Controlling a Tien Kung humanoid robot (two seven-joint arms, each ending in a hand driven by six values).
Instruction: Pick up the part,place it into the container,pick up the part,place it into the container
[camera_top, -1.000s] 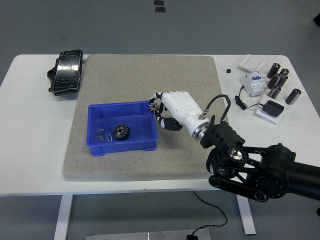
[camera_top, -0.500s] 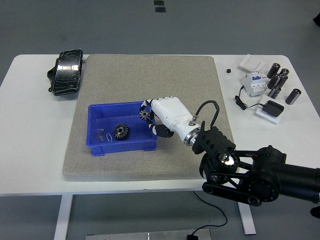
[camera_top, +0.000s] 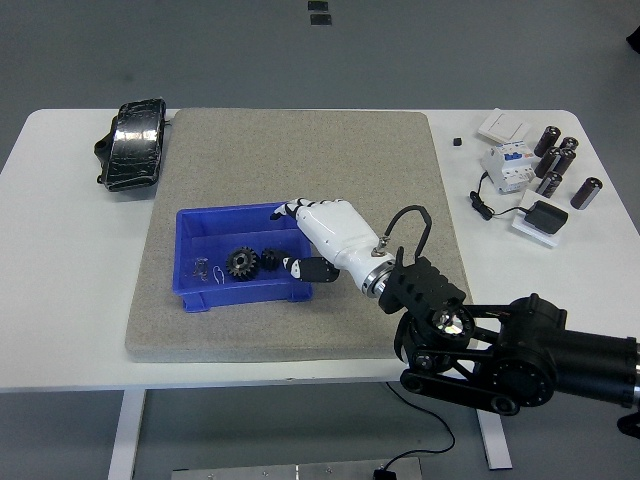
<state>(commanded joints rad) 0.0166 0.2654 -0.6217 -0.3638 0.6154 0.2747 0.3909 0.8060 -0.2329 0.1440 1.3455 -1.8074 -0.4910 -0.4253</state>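
A blue container (camera_top: 200, 222) sits on the grey mat (camera_top: 300, 150). Two dark gears lie inside it: a larger one (camera_top: 240, 262) and a smaller one (camera_top: 270, 260) just to its right. My right hand (camera_top: 286, 238), white with black fingertips, hovers over the container's right end. Its fingers are spread and hold nothing; the thumb (camera_top: 297, 266) is low near the smaller gear, and the other fingertips (camera_top: 283, 210) are by the back wall. A few small metal bits (camera_top: 204, 270) lie in the left part of the container. My left arm is out of view.
A black pedal-like object (camera_top: 132, 145) lies at the table's back left. At the right are a white switch plate (camera_top: 505, 126), a circuit breaker (camera_top: 507, 163), several black cylinders (camera_top: 558, 160) and a black adapter with cable (camera_top: 545, 216).
My right hand moved left over the container with the small gear and let it go. The gear now lies in the container beside the larger one.
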